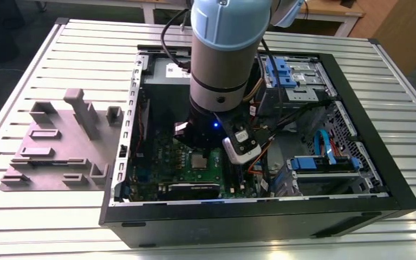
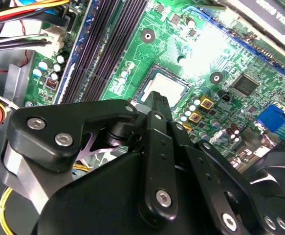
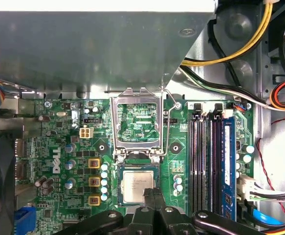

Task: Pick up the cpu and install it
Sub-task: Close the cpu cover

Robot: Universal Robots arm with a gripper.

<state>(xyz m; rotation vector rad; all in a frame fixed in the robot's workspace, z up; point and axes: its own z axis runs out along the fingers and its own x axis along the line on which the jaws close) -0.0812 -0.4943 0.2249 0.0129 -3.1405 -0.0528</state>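
Down inside the computer case point(image 1: 378, 135), the cpu point(image 3: 136, 182) is sitting flat in its socket on the motherboard point(image 3: 64, 147), near the memory slots point(image 3: 201, 156). The end effector point(image 3: 152, 192) is hanging right over one edge of the chip with its fingers pinched together and carrying nothing, though I'm not managing to tell if the tips are actually touching it. The socket frame point(image 3: 135, 93) is standing flipped open just beside the chip. So I'm reading the pick and drop-in as done, with the frame not yet clamped down.

Pale blue-and-silver arm point(image 1: 222, 59) with black cables point(image 1: 167, 40); matte black hand point(image 3: 152, 194) with silver screws point(image 2: 64, 140).
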